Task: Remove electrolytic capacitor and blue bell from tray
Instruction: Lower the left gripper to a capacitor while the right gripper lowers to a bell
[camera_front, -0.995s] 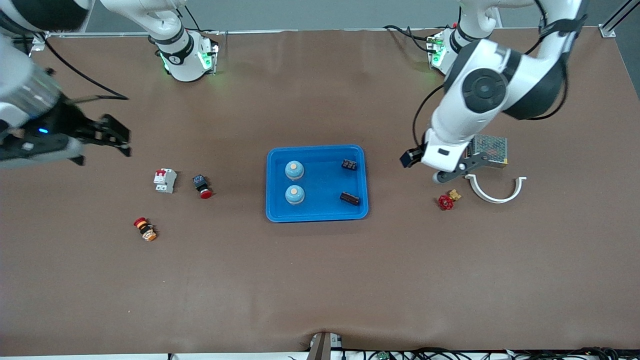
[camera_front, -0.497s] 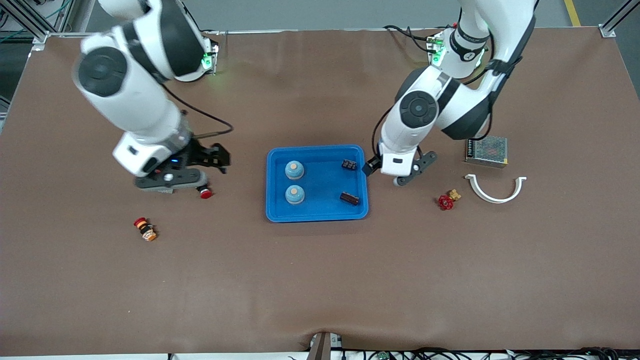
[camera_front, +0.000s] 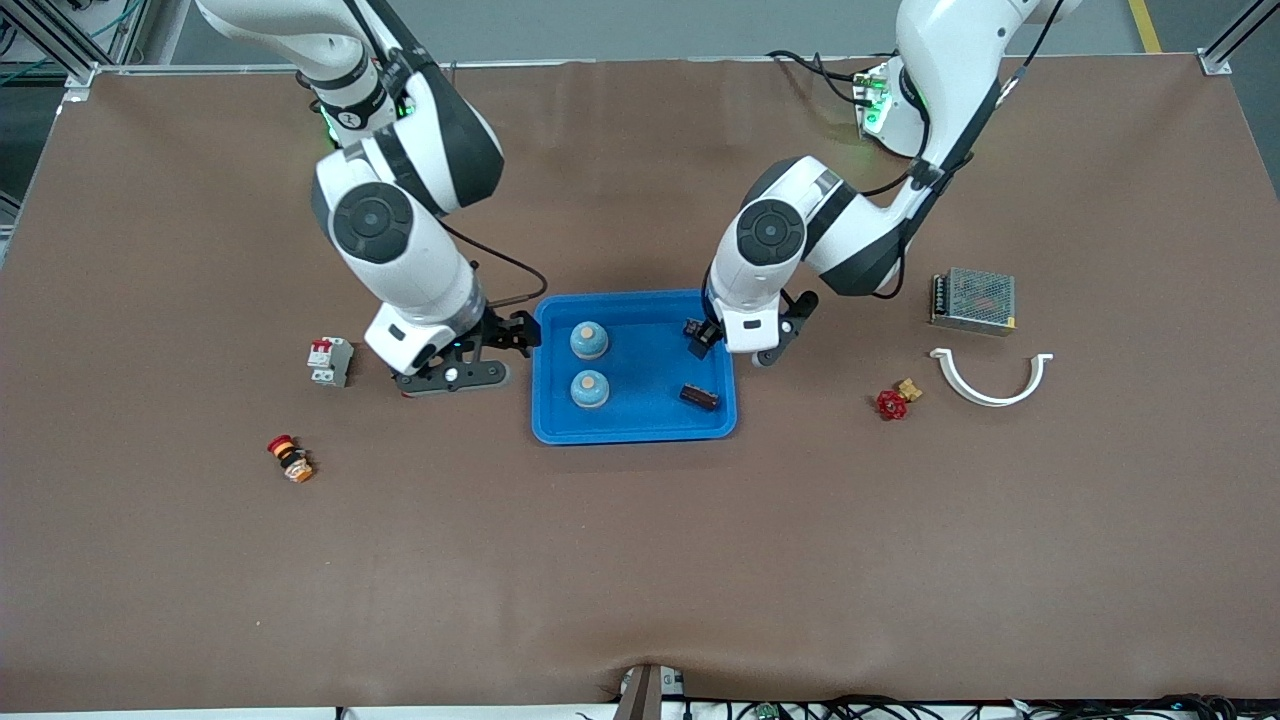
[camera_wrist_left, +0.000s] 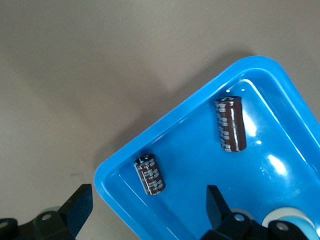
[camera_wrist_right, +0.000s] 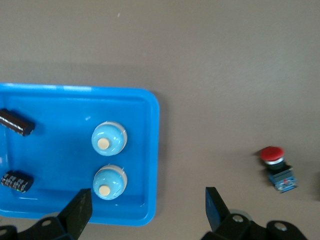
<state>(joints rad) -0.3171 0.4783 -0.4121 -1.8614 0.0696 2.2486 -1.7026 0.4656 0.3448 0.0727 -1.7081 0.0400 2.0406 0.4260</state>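
Front view: the tray (camera_front: 634, 425) is sitting mid-table, holding two blue bells (camera_front: 589, 340) toward the right arm's end and two capacitors (camera_front: 699, 397) toward the left arm's, likely so each arm is taking its own side; the right gripper (camera_front: 497, 348) is hovering beside the tray's rim, the left gripper (camera_front: 735, 342) over its edge; left wrist view: fingers (camera_wrist_left: 216, 206) are standing wide, gripping nothing, over both capacitors (camera_wrist_left: 230, 123); right wrist view: fingers (camera_wrist_right: 215, 209) are likewise wide and empty, the bells (camera_wrist_right: 109, 139) near, a red pushbutton (camera_wrist_right: 276, 162) well apart on the table
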